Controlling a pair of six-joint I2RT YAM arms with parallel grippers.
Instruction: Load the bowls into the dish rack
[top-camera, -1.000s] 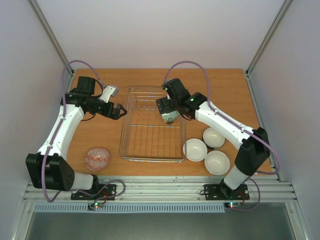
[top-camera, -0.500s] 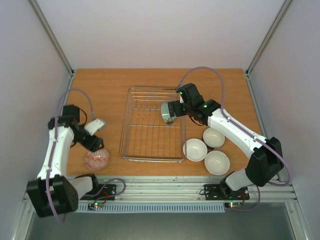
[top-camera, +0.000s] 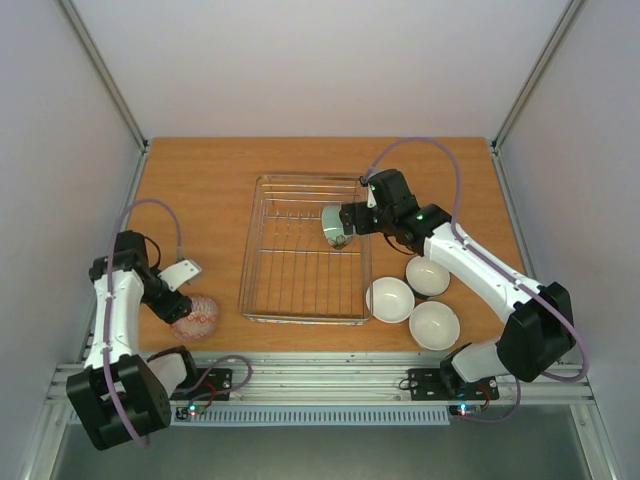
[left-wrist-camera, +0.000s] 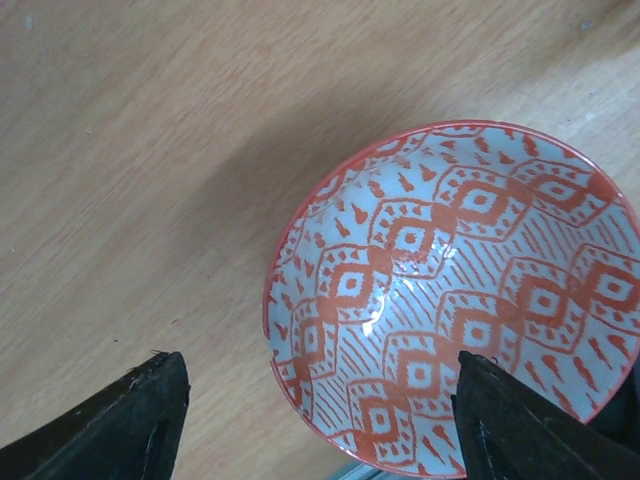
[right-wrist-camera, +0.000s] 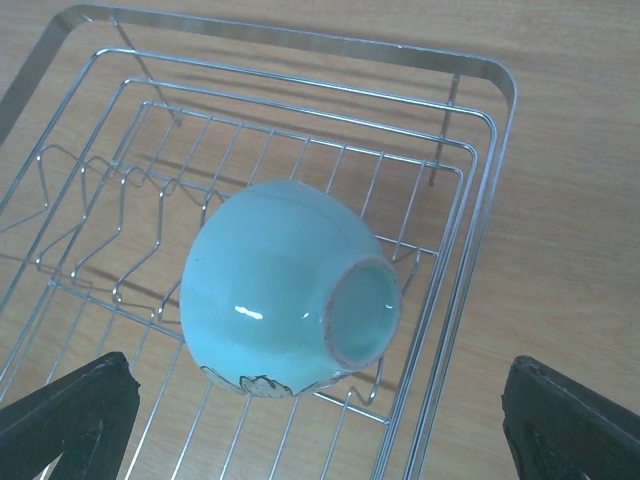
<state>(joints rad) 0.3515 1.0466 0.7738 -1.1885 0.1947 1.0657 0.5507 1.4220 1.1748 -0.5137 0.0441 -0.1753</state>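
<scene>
1. The left claw (left-wrist-camera: 318, 400) is partly open. One finger hangs over the table (left-wrist-camera: 150, 150) and the other over the inside of the patterned bowl (left-wrist-camera: 450, 300), with the bowl's rim between them.
2. That bowl sits upright on the table, left of the dish rack (top-camera: 295, 270).
3. The right claw (right-wrist-camera: 318, 390) is released and spread wide above the mint bowl (right-wrist-camera: 285, 285), not touching it.
4. The mint bowl lies tipped on the rack's wires by the right wall, foot ring facing that wall.
5. Three white bowls (top-camera: 390, 299) (top-camera: 428, 275) (top-camera: 434, 324) stand on the table right of the rack.

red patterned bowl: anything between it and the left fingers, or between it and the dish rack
Nothing visible. The left fingers straddle the red patterned bowl at its rim, and only bare table lies between it and the dish rack.
</scene>
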